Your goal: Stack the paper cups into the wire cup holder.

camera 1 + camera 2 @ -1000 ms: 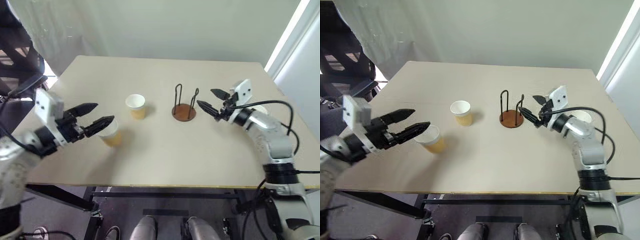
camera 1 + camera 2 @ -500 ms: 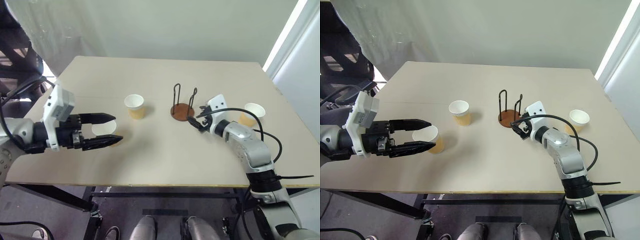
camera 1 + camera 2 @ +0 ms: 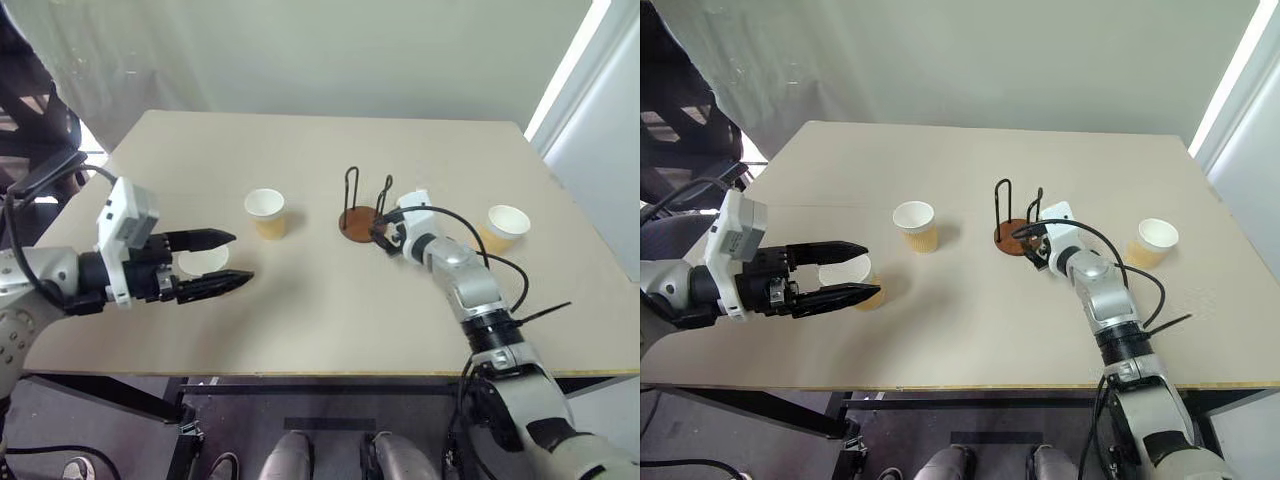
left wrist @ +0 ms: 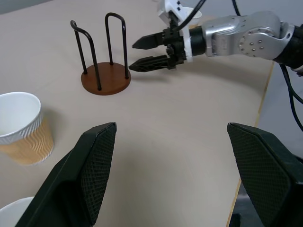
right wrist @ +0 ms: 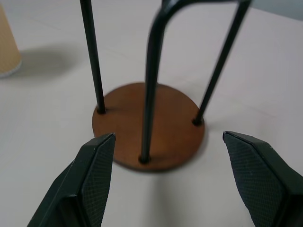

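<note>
Three tan paper cups stand upright on the table: one (image 3: 265, 212) left of the wire cup holder (image 3: 362, 215), one (image 3: 505, 226) at the far right, and one (image 3: 203, 263) near the left side. My left gripper (image 3: 238, 258) hovers open over that left cup, its fingers apart on either side. My right gripper (image 3: 381, 236) is open and low at the holder's right side; in the right wrist view its fingers (image 5: 97, 179) flank the brown disc base (image 5: 149, 125). The left wrist view shows the holder (image 4: 105, 81), a cup (image 4: 21, 127) and the right gripper (image 4: 137, 54).
The beige table (image 3: 330, 310) has bare room in front of the holder and behind it. A black chair (image 3: 30, 110) stands off the table's left edge. The right arm's black cable (image 3: 470, 250) loops over the table near the right cup.
My right gripper has come down and leftward to the holder's base, uncovering the right cup. My left gripper has turned a little, staying open over the left cup.
</note>
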Robot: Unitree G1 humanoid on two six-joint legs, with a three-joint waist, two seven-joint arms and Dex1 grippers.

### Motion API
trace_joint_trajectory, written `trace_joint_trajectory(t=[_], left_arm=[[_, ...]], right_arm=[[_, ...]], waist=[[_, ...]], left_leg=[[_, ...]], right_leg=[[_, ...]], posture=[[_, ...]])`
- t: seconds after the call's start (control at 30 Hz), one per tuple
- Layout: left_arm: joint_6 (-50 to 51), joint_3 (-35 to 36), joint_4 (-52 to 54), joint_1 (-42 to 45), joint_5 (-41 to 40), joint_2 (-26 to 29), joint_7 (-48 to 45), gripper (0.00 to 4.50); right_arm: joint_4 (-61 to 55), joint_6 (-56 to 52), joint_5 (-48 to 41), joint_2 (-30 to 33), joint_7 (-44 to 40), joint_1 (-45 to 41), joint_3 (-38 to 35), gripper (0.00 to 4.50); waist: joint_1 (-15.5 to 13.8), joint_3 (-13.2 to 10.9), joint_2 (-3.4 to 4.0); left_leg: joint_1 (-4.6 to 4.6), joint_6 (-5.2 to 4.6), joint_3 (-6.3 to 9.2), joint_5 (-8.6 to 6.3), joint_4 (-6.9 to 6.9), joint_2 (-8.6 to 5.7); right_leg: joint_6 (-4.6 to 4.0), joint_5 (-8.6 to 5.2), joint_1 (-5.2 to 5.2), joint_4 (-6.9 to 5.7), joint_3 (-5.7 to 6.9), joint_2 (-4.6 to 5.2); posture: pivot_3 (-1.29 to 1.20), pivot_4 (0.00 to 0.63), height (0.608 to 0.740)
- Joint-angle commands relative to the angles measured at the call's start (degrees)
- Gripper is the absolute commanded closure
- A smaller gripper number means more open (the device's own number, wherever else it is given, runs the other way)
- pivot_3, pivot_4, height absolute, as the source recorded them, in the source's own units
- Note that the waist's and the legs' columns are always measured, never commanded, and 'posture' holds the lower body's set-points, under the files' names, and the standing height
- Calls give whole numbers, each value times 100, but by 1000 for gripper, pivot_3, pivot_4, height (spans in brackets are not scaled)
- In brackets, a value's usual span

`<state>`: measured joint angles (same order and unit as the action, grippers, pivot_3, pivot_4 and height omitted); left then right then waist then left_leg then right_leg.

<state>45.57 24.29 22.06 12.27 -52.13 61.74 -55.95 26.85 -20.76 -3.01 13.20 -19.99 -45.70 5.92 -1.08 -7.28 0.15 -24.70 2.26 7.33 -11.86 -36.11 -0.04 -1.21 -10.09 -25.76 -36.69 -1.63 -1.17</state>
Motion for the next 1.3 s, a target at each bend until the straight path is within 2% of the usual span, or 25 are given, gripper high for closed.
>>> trace_joint_trajectory(t=[0.03, 0.17, 0.2, 0.27, 0.57, 0.77, 1.03, 1.17, 1.3], left_arm=[[35, 277, 211, -34, -100, -25, 80, 508], [66, 367, 286, -113, -131, -56, 160, 508], [71, 385, 302, -133, -137, -62, 173, 472], [83, 414, 330, -162, -149, -73, 193, 472], [73, 419, 307, -188, -124, -109, 197, 472], [55, 324, 209, -102, -90, -76, 119, 472], [8, 134, -17, 109, 23, 0, -82, 472], [17, 19, -83, 209, 56, 11, -174, 472], [31, -39, -138, 250, 77, 37, -257, 472]], right_arm=[[444, 516, 101, -80, 44, -391, -81, 737], [751, 765, 130, -167, 10, -557, -102, 737], [793, 813, 138, -183, 3, -573, -100, 1043], [853, 889, 152, -206, -6, -593, -89, 1340], [629, 990, 58, -255, -246, -521, -71, 4478], [-641, 574, -241, 76, -1343, -3, 71, 4478], [-3194, -757, -796, 1054, -2631, 1126, 361, 4478], [-4279, -1377, -1043, 1415, -2774, 1745, 437, 4478], [-4712, -1754, -1147, 1448, -2630, 2035, 465, 4478]], waist=[[-1, 0, 0], [-7, 0, 0], [-8, 0, 0], [-8, 0, 0], [-5, 0, 0], [-14, 0, 0], [-23, 2, -4], [-3, 2, -4], [34, 3, -5]], left_leg=[[-1, 1, 0, -1, 1, 0], [0, 4, 0, -3, 1, 3], [-1, 5, 0, -3, 1, 2], [-1, 5, 0, -3, 1, 2], [1, 9, 0, -5, 1, 4], [-4, 10, 0, -4, 0, 4], [-5, 16, -1, 1, -3, 6], [6, 18, -1, 8, -3, 7], [19, 11, -3, 22, -3, 6]], right_leg=[[-2, -1, -2, -2, 0, 0], [-22, -13, -3, -8, 3, 0], [-27, -16, -3, -8, 3, 0], [-31, -18, -3, -8, 3, 0], [-32, -19, -3, -16, 5, 0], [-38, -23, -3, -13, 8, 0], [-19, -12, 2, -13, 13, 0], [-21, -14, 11, -14, 13, -1], [-34, -29, 25, -13, 7, -3]], posture=[[0, 150, 740], [0, 150, 740], [0, 150, 740], [0, 150, 740], [0, 150, 740], [0, 150, 740], [0, 150, 740], [0, 150, 740], [0, 150, 740]])
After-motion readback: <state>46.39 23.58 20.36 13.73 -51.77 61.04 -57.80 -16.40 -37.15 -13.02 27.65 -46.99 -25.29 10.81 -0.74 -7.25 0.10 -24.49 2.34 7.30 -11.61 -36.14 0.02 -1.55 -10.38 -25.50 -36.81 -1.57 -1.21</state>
